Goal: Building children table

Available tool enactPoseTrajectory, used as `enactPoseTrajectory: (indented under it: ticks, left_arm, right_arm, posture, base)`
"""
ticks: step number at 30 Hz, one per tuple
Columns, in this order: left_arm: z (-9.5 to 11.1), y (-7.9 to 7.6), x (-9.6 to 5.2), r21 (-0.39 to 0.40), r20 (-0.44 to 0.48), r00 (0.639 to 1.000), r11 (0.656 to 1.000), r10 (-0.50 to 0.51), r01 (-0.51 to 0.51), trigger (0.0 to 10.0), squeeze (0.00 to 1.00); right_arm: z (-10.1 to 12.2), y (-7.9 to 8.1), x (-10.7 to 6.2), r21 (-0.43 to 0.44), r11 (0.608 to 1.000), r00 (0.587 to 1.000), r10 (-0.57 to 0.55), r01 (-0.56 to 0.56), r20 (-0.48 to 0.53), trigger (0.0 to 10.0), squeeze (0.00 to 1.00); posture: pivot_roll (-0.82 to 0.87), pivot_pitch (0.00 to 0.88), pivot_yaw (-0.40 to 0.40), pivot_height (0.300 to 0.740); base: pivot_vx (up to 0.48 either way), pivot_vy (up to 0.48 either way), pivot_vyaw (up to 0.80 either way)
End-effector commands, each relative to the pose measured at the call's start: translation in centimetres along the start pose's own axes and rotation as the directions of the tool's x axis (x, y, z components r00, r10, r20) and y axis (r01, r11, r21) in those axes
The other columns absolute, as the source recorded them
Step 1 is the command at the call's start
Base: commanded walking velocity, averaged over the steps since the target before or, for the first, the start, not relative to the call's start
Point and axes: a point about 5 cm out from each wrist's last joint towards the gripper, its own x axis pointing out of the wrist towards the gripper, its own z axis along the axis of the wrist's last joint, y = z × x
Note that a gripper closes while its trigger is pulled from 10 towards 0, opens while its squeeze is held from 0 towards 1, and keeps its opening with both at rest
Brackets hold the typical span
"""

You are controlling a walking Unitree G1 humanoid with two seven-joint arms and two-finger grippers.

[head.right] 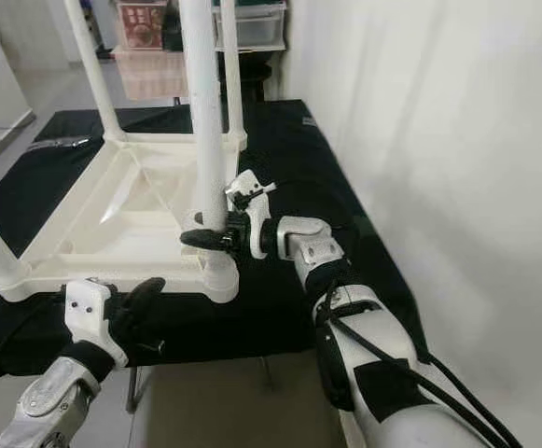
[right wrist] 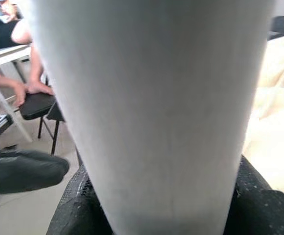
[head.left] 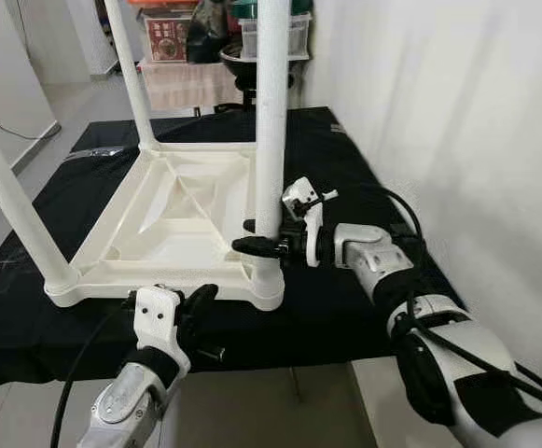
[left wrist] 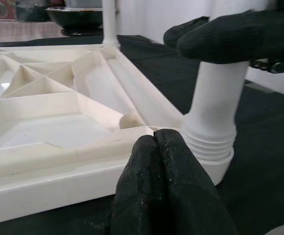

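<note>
- Left eye view: the inverted white tabletop [head.left: 173, 224] lay underside up on a black cloth [head.left: 345, 308] that covered the work surface, with its legs standing upward from the corner sockets.
- The near-right leg [head.left: 272, 121] stood in its corner socket [head.left: 267, 280]; the left wrist view showed thread rings at its base just above the socket, so it was probably not fully seated, though the angle was poor.
- The right gripper [head.left: 257, 245] was clamped around this leg low down, one black finger on each side, as the right wrist view confirmed.
- The left gripper [head.left: 199, 301] hovered by the tabletop's near edge, just beside the same corner, its fingers [left wrist: 161, 186] pressed together with nothing between them.
- Good practice for this step: hold the leg plumb while turning it, brace the tabletop edge with the left gripper so the top does not slide on the cloth, and regrip low for each turn.
</note>
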Motion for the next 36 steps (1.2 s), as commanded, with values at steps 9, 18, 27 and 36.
enactPoseTrajectory:
  ticks: [9,18,27,36]
  left_arm:
    - [-0.3,0.7,-0.3,0.070,-0.036,0.998,0.996,0.053,-0.050,10.0,0.00]
    - [-0.3,1.4,0.0,0.074,-0.038,0.997,0.995,0.063,-0.060,10.0,0.00]
    - [-0.3,1.6,0.1,0.077,-0.033,0.995,0.993,0.095,-0.092,10.0,0.00]
    - [-0.3,1.4,0.2,0.063,-0.033,0.996,0.995,0.081,-0.079,10.0,0.00]
  right_arm:
    - [-2.3,-2.0,-1.0,0.112,0.876,0.883,-0.468,0.469,-0.041,0.0,0.00]
    - [-6.8,1.1,1.4,0.164,0.737,0.755,-0.641,0.656,-0.143,0.0,0.00]
    - [-4.7,0.2,1.9,0.191,0.763,0.784,-0.618,0.618,-0.066,10.0,1.00]
    - [-0.9,-0.4,0.6,0.064,0.952,0.950,-0.304,0.300,0.069,10.0,0.00]
  posture:
    - [0.02,0.000,0.003,0.740]
    - [-0.02,0.000,0.042,0.740]
    - [0.01,0.000,0.027,0.740]
    - [0.01,0.000,0.025,0.740]
  base:
    - [0.000,0.000,0.00]
    - [0.000,0.000,0.00]
    - [0.000,0.000,0.00]
    - [0.000,0.000,0.00]
